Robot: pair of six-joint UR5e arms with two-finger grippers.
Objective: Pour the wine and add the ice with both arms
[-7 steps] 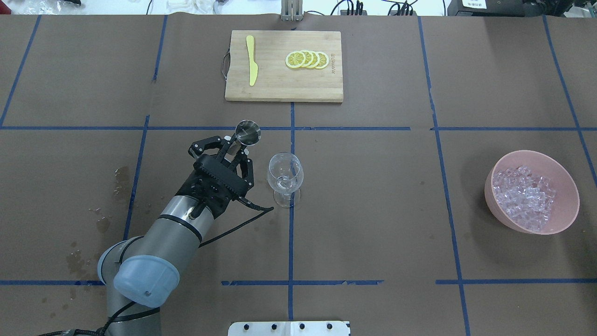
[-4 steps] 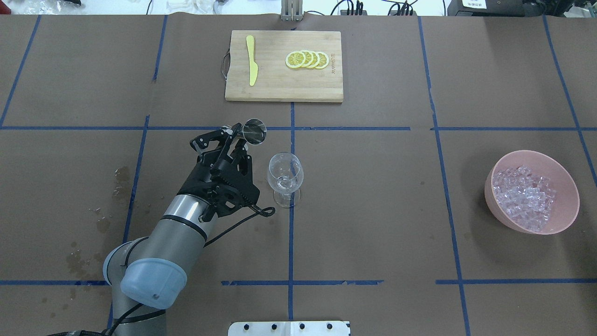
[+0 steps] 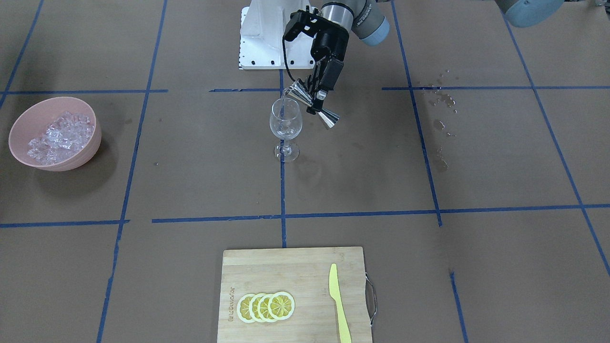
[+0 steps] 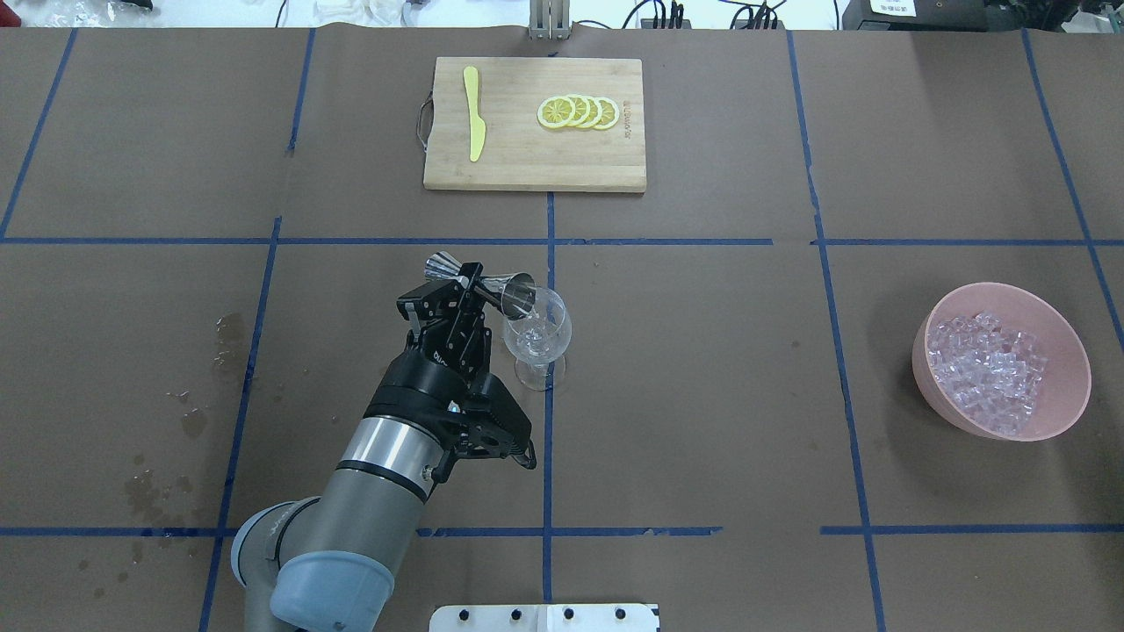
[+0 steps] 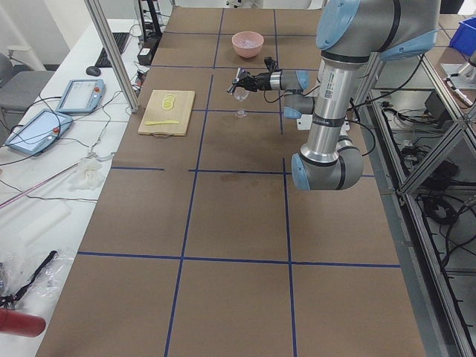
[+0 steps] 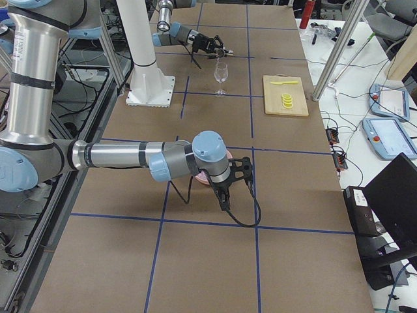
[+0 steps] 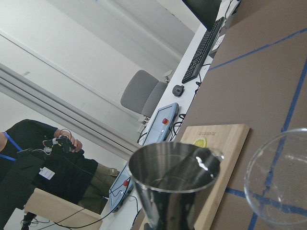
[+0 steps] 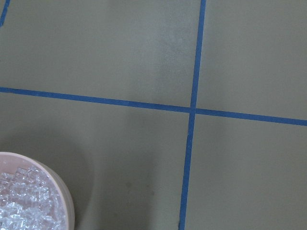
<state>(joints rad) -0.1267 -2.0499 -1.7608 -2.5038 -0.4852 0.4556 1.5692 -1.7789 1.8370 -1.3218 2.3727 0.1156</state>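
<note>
left gripper [image 4: 472,283] clamps the jigger [image 4: 516,294], tipped mouth-first over the wine glass [image 4: 537,338] rim. right gripper [image 6: 229,179] hangs by the pink bowl [image 4: 1001,430] of ice [image 4: 988,369]; it's open and empty.

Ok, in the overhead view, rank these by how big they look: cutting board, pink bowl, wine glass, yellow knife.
Largest to smallest:
1. cutting board
2. pink bowl, close behind the board
3. wine glass, which stands tall and so nearer the camera
4. yellow knife

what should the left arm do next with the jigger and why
Probably roll the wrist a little further. The left end effector holds the jigger tipped, its mouth at the wine glass rim, and the glass looks nearly empty, so the pour seems unfinished.
</note>
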